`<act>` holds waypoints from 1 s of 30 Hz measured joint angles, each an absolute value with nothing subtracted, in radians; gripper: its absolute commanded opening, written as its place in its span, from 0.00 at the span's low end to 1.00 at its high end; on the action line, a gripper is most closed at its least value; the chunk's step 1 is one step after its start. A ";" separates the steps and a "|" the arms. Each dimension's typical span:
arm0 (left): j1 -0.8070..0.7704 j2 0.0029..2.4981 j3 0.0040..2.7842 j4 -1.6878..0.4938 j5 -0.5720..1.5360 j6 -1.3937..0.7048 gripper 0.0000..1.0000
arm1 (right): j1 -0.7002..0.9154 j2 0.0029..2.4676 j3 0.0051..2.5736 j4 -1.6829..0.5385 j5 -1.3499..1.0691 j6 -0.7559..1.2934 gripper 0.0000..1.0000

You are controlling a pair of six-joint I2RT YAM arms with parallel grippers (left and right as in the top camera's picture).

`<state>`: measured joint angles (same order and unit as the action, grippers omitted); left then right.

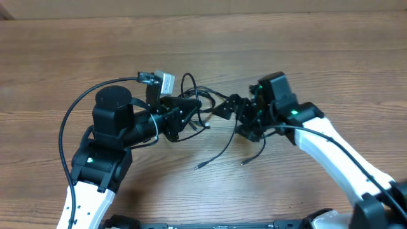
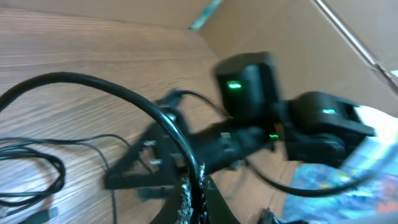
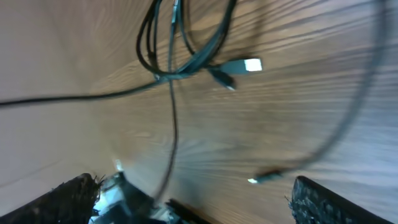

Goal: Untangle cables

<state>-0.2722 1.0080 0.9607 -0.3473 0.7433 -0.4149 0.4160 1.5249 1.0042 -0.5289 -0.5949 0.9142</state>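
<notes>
The cables [image 1: 202,105] are thin black cords knotted between my two grippers, and two loose ends trail toward the table front [image 1: 198,166]. My left gripper [image 1: 191,111] is shut on one black cable, which arcs up from between its pads [image 2: 181,198]. My right gripper [image 1: 234,113] faces it from the right and stands open. In the right wrist view its fingers [image 3: 314,202] sit wide apart over the wood. A thin cable [image 3: 172,124] runs down between them from a knot, beside a silvery-white plug [image 3: 252,64]. A small plug end [image 3: 261,178] lies near the right finger.
The wooden table [image 1: 331,57] stretches all round. Thicker black cords belonging to the arms loop at the left [image 1: 67,124] and along the right arm [image 1: 337,146]. The right arm's black wrist with green lights [image 2: 249,93] fills the left wrist view.
</notes>
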 measured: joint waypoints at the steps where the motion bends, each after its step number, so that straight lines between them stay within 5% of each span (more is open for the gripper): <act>1: -0.272 1.008 0.961 -0.347 0.752 -0.415 0.04 | 0.422 1.546 1.004 -0.505 -0.602 0.942 0.94; 23: -0.272 0.788 0.961 -0.190 0.790 -0.482 0.04 | 0.591 1.628 1.004 -0.075 -0.519 1.304 0.85; 30: -0.272 0.783 0.961 -0.178 0.790 -0.503 0.04 | 0.691 1.631 1.004 -0.166 -0.429 1.304 0.85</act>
<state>-0.2722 0.7834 0.9607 -0.1780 0.7902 -0.5030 0.6910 1.6306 1.0042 -0.1658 -0.4294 1.3045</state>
